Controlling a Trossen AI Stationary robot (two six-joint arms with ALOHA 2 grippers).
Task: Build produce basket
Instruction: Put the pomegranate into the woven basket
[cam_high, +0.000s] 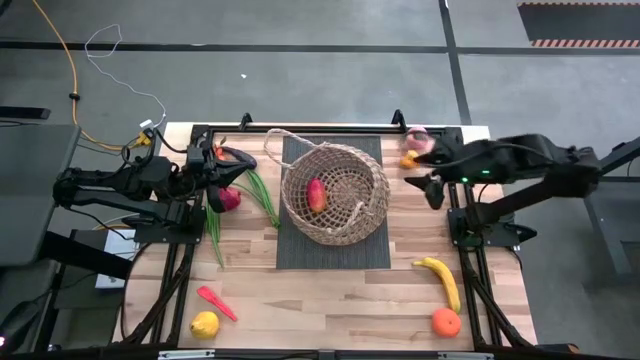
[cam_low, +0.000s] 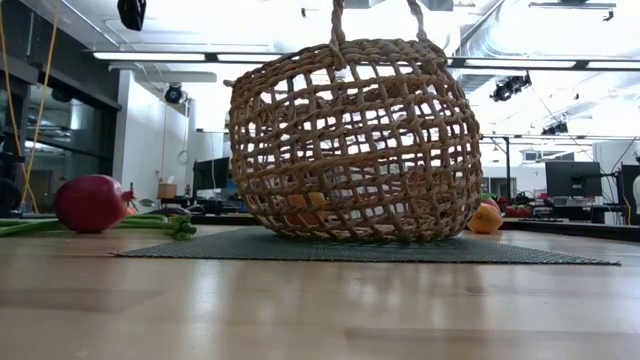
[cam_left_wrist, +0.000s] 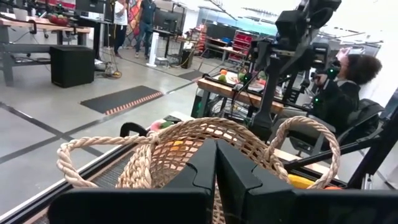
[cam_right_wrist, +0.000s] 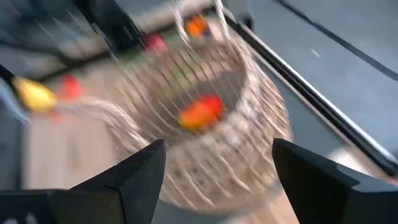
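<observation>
Bare wooden table (cam_low: 320, 300) fills the low view's foreground. Spread wide and empty, the right gripper (cam_high: 432, 190) is held right of the basket (cam_high: 335, 192); the left gripper (cam_high: 222, 160), pressed shut on nothing visible, is parked at the far left. Little is judged done: only one reddish fruit (cam_high: 316, 194) is seen in the round, open-weave basket at centre. Banana (cam_high: 441, 278), orange (cam_high: 446, 322), lemon (cam_high: 204, 324), carrot (cam_high: 215, 302) and green stalks (cam_high: 262, 196) are left outside.

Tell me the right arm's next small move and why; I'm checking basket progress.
Probably lower the open right gripper toward the small orange fruit at the table's far right corner: its jaws are empty, and the round tan wicker basket holds only one red-orange fruit.
</observation>
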